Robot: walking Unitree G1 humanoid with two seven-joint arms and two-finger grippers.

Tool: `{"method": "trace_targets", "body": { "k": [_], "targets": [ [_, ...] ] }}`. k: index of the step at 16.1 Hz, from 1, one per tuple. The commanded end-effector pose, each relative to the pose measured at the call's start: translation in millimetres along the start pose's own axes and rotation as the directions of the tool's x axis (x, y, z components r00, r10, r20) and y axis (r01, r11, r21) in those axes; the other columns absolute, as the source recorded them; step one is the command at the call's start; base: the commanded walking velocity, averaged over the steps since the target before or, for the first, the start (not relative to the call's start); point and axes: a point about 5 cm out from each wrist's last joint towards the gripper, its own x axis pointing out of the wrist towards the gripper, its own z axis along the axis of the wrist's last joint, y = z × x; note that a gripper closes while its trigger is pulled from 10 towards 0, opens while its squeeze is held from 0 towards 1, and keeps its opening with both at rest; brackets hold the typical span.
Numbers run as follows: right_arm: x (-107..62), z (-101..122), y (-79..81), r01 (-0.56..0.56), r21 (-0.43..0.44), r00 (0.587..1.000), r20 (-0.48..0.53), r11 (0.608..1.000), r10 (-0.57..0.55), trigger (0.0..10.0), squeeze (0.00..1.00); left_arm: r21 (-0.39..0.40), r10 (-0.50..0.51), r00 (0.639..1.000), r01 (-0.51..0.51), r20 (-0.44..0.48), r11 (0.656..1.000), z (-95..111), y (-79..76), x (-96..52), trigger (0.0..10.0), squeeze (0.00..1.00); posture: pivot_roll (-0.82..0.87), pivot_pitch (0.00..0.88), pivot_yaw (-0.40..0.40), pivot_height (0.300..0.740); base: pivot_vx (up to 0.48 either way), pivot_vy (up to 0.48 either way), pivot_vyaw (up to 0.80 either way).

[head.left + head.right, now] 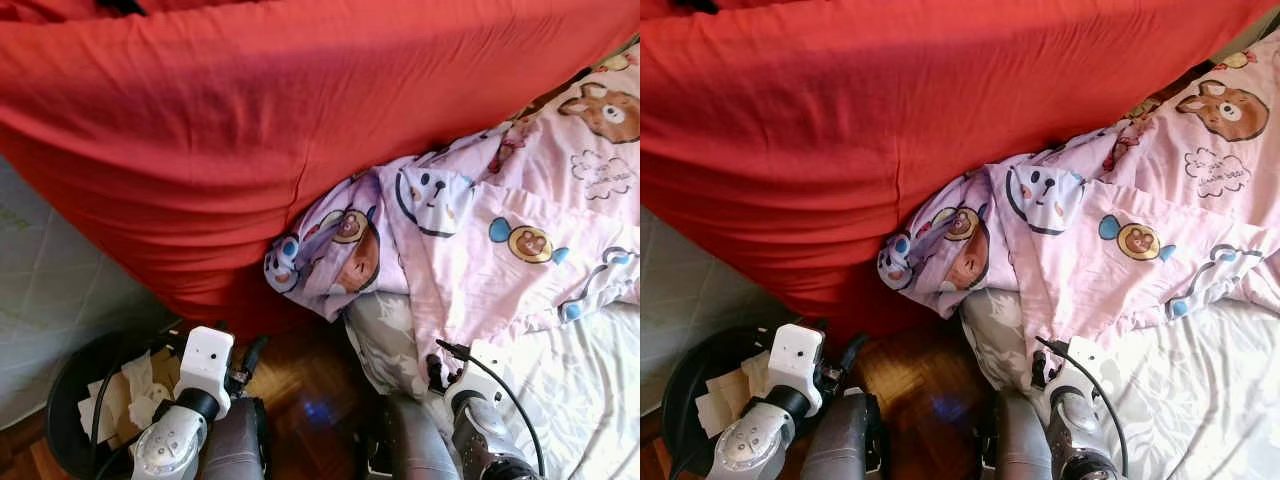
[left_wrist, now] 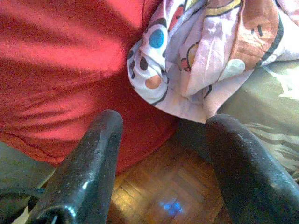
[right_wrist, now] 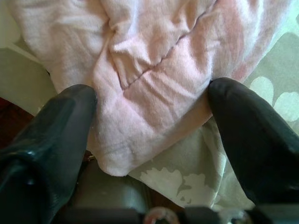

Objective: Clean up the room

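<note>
Fingers of the right gripper [image 3: 149, 126] are spreading wide around the pink quilt [image 3: 154, 74] edge; left gripper [image 2: 161, 163] is hanging open above the wooden floor [image 2: 154, 196].

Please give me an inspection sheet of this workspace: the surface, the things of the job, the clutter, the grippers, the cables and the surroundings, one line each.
Surface: bed sheet, pale with a grey leaf print, at the robot's right.
Job's things: pink cartoon blanket crumpled on the sheet, one corner hanging over the bed edge; red cover draped across the upper scene.
Clutter: crumpled paper inside a black bin at the robot's left.
Grippers: left gripper open above the floor, holding nothing; right gripper open, its fingers at either side of a blanket fold.
Cables: black cable looping from the right wrist.
Surroundings: wooden parquet floor; pale quilted surface at far left.
</note>
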Motion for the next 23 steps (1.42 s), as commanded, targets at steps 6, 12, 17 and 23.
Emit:
{"method": "trace_targets", "body": {
  "k": [6,12,17,23],
  "targets": [
    [-4.2,-17.1,-6.3,0.02,-0.033,0.997,-0.07,0.999,-0.023,10.0,0.0,-0.017,-0.01,0.999,0.01,-0.048,1.0,-4.7,-9.5,-13.5,10.0,0.0,0.09,0.412,-0.034,0.656,0.0,0.0,0.0],
    [-5.1,-20.4,-5.4,0.005,-0.052,0.997,-0.081,0.999,-0.01,10.0,0.0,-0.027,0.007,0.998,-0.009,-0.056,1.0,-4.0,-11.6,-23.4,10.0,0.0,0.09,0.448,-0.048,0.656,0.0,0.0,0.0],
    [-5.2,-18.0,-0.2,-0.042,-0.046,0.998,-0.054,0.998,0.04,0.0,0.0,-0.03,0.021,0.998,-0.022,-0.062,0.999,-4.2,-13.6,-28.7,10.0,0.0,0.08,0.472,-0.056,0.656,0.0,0.0,0.0],
    [-6.9,-23.1,3.0,-0.064,-0.058,0.996,-0.067,0.996,0.06,0.0,0.0,-0.032,0.033,0.997,-0.035,-0.066,0.999,-5.3,-13.4,-28.7,10.0,0.0,0.07,0.472,-0.066,0.656,0.0,0.0,0.0]
  ]
}}
